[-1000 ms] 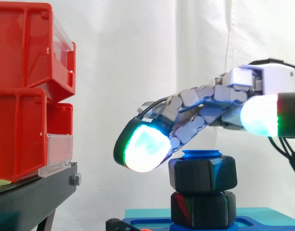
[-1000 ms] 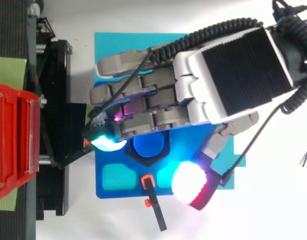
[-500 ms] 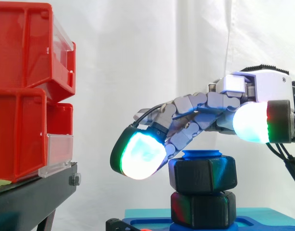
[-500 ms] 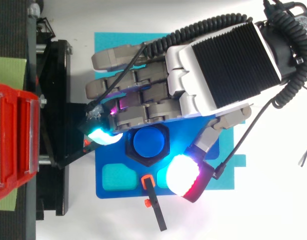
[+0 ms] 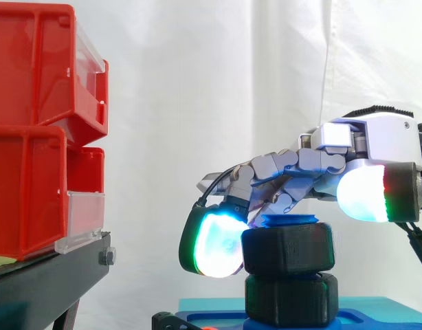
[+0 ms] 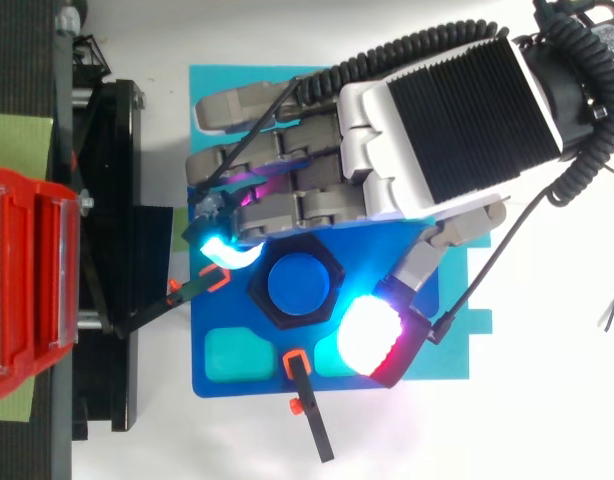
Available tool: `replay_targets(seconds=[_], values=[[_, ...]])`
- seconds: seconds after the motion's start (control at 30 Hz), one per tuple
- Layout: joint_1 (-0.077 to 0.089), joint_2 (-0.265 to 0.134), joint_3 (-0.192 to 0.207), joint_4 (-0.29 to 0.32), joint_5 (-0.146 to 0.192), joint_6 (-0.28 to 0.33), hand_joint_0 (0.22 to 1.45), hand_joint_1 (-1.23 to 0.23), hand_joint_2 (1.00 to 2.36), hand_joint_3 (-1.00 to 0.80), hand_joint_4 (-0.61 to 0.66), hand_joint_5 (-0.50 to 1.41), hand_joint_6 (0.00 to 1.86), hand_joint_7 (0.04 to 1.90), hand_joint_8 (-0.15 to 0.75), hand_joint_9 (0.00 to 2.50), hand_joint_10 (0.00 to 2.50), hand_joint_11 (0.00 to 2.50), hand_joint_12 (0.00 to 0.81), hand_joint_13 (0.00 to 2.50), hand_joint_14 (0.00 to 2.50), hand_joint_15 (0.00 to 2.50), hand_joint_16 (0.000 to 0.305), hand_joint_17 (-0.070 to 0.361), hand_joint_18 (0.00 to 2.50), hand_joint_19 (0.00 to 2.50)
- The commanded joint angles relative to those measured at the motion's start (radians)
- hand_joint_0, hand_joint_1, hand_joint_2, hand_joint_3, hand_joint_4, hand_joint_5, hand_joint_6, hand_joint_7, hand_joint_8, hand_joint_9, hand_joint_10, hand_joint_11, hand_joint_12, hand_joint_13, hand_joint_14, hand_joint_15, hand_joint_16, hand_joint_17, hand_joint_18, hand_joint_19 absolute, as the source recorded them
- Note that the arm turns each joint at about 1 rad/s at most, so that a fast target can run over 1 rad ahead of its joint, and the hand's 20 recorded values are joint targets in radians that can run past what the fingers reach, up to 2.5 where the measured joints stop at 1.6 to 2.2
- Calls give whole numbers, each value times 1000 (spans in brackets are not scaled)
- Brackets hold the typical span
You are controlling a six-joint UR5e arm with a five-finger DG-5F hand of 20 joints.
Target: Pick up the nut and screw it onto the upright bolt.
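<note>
The black hex nut (image 5: 288,249) sits on the upright blue bolt (image 6: 301,283), whose top shows through the nut (image 6: 265,305). Under it a second black nut (image 5: 291,299) rests on the blue base plate (image 6: 219,312). My hand (image 6: 457,110) reaches in from the right above the bolt with its fingers curled down. One glowing fingertip (image 5: 214,244) presses the nut's left side. The thumb pad (image 6: 367,335) stands off to the right, above the nut and clear of it, so the nut is not pinched between them.
Red bins (image 5: 39,124) stand on a black stand (image 5: 46,282) to the left. The base plate lies on a teal mat (image 6: 217,85). Two orange clips with thin black rods (image 6: 307,415) lie at the plate's front and left edges.
The fingers have curled further down and drawn in toward the bolt; the glowing fingertip now touches the nut's left side. The thumb has closed in, and the nut's facets have turned.
</note>
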Motion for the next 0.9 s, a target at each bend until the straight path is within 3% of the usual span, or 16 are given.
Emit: replay_targets(seconds=[0.0, 0.5, 0.7, 0.87], values=[[-7, 0, 0, 0, -1, 0, 499, -166, 1000, -500, 257, -54, 504, 1185, 299, 721, 0, 0, 309, 410, 0, 0, 31, 70, 74, 0], [-20, 0, -2, -20, -10, 0, 463, -111, 1000, -500, 208, 32, 500, 1372, 307, 884, 0, 0, 317, 481, 0, 0, 33, 73, 118, 0], [-31, 0, 0, -22, -24, 0, 453, -81, 1000, -500, 118, 77, 506, 1364, 258, 1038, 0, 0, 284, 574, 0, 0, 29, 64, 239, 0], [-33, 0, 26, -38, -32, 0, 452, -76, 1000, -500, 105, 92, 518, 1347, 238, 1149, 0, 0, 244, 673, 0, 0, 25, 55, 382, 0]])
